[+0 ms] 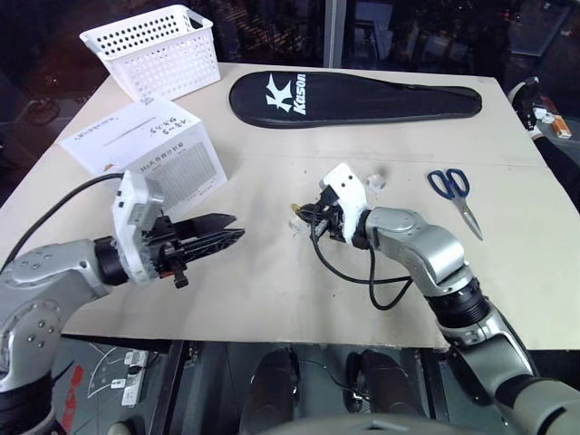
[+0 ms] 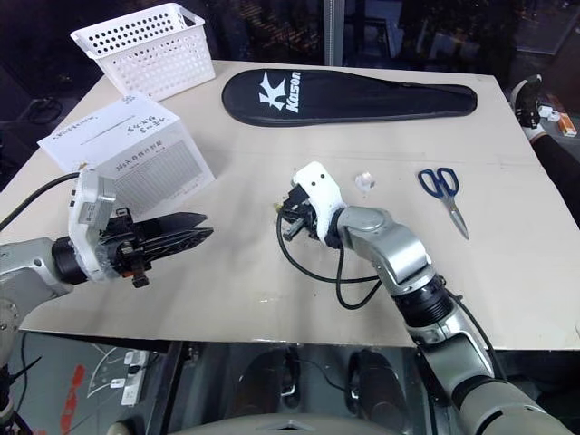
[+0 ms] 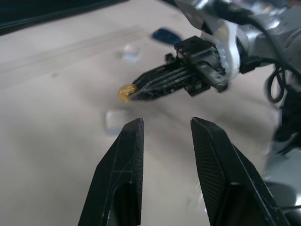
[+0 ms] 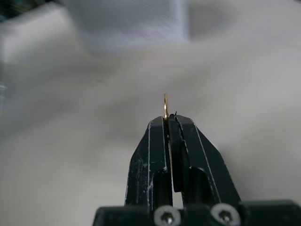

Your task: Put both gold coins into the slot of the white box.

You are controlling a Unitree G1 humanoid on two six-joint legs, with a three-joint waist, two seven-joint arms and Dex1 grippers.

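Note:
My right gripper (image 4: pixel 170 120) is shut on a small gold coin (image 3: pixel 124 92), which stands on edge and sticks out past the fingertips. It hovers a little above the middle of the table (image 1: pixel 272 290). My left gripper (image 1: pixel 231 228) is open and holds nothing. It points toward the right gripper from the left, with a short gap between the two. The white box (image 1: pixel 154 145) sits at the left rear, just behind the left gripper. Its lettered top face carries the thin dark slot (image 1: pixel 120 136). The box appears blurred beyond the coin (image 4: pixel 134 21) in the right wrist view.
A small clear plastic holder (image 1: pixel 297 228) lies under the right gripper and another (image 1: pixel 376 180) behind it. Blue-handled scissors (image 1: pixel 458 192) lie to the right. A black racket cover (image 1: pixel 353 95) lies across the back, and a white perforated basket (image 1: pixel 156 50) stands at the back left.

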